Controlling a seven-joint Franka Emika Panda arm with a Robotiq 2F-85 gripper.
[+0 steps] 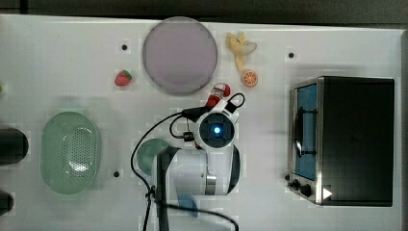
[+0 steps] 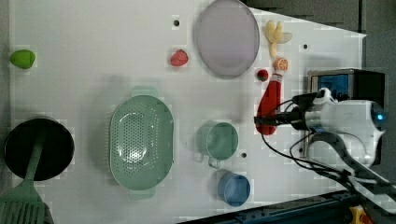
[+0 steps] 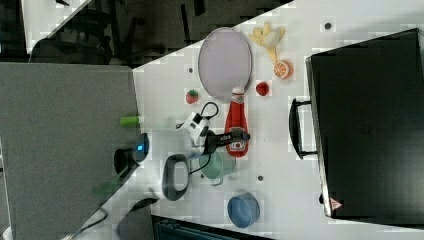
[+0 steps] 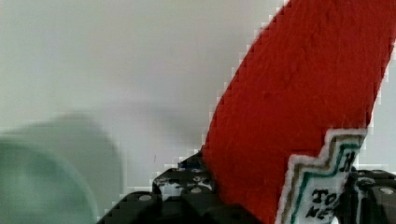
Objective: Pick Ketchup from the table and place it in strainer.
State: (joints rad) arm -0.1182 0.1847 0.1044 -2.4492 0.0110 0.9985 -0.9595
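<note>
The Ketchup (image 2: 271,100) is a long red bottle held above the white table, its cap pointing toward the purple plate (image 2: 227,37). My gripper (image 2: 265,120) sits across the bottle's wide lower end and is shut on it; in the right view the black fingers (image 3: 244,135) straddle the Ketchup (image 3: 235,122) just above its label. Close up, the red body and white label (image 4: 303,93) fill the space between the fingers (image 4: 187,189). In the top view my wrist covers most of the Ketchup (image 1: 215,95). The mint-green strainer (image 1: 70,153) (image 2: 140,142) stands empty at the top view's left.
A green cup (image 2: 218,140) sits close beside my gripper, with a blue cup (image 2: 233,188) beyond it. A toaster oven (image 1: 351,139) stands at the top view's right. A strawberry (image 1: 123,78), a small red fruit (image 2: 262,74), an orange slice (image 1: 249,78), a banana (image 1: 240,48) and a black pan (image 2: 37,149) lie around.
</note>
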